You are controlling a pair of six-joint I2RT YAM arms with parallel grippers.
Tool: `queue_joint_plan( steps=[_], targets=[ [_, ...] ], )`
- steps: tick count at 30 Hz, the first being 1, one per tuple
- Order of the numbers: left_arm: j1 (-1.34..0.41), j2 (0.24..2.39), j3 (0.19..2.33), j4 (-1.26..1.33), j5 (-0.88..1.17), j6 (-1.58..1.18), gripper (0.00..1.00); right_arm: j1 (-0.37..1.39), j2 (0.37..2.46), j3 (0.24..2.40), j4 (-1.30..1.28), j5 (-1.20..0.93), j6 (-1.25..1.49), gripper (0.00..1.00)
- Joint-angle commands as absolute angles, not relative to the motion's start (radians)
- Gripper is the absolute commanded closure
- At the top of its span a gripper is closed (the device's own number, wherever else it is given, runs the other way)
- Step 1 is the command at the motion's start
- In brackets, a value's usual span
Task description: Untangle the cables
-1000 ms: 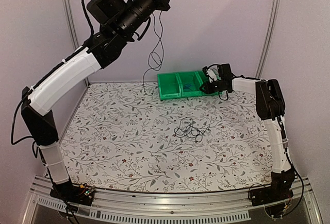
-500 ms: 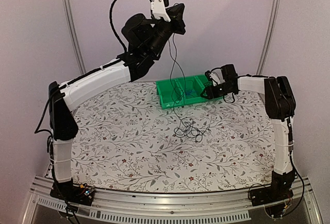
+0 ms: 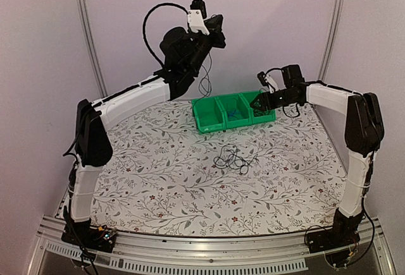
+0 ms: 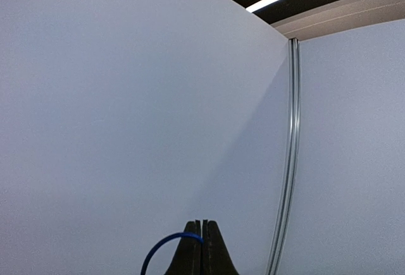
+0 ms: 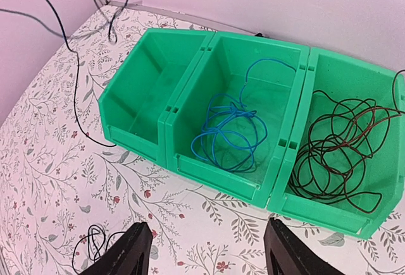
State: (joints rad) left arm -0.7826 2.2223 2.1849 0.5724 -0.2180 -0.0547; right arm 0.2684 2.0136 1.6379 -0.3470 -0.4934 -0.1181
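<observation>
— Well, what is found nearest?

— A small loose tangle (image 3: 231,160) of thin black cables is seen lying on the flowered table (image 3: 158,186), slightly right of centre. It is touched by neither arm.

— And what is placed beyond it?

— Three joined green bins (image 3: 209,123) are set at the far side of the table. A blue coil (image 5: 229,134) is laid in the middle one and a dark coil (image 5: 338,152) in the right one.

— Where is the right gripper held?

— The right gripper (image 5: 207,227) is held off the table, close by the right bin. Its fingers are spread wide, and nothing is caught between them.

— And how is the left one placed?

— The left gripper (image 4: 202,226) is raised high over the far side, above the bins. Its jaws are pressed together on a held cable (image 4: 158,248), which is shown blue where it loops at the fingertips in the wrist view. From there a thin strand is seen hanging down toward the left bin. In the right wrist view a thin dark strand is seen running down past that bin's left side. Whether its lower end is laid on the table cannot be told.
</observation>
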Motion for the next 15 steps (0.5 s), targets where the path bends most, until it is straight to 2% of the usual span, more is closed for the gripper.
queue_joint_plan(
  steps=[1,11,15],
  targets=[
    [-0.752,2.281,2.297,0.619,-0.205,-0.061,1.0,0.273,1.988,1.598,-0.382,-0.517,-0.13,0.36],
    [-0.677,2.422,2.503,0.63,-0.181,-0.188,1.0,0.268,1.972,1.554,-0.39,-0.512,-0.164,0.38],
    [-0.677,2.416,2.496,0.645,-0.14,-0.236,1.0,0.265,1.971,1.545,-0.391,-0.525,-0.16,0.38]
  ],
)
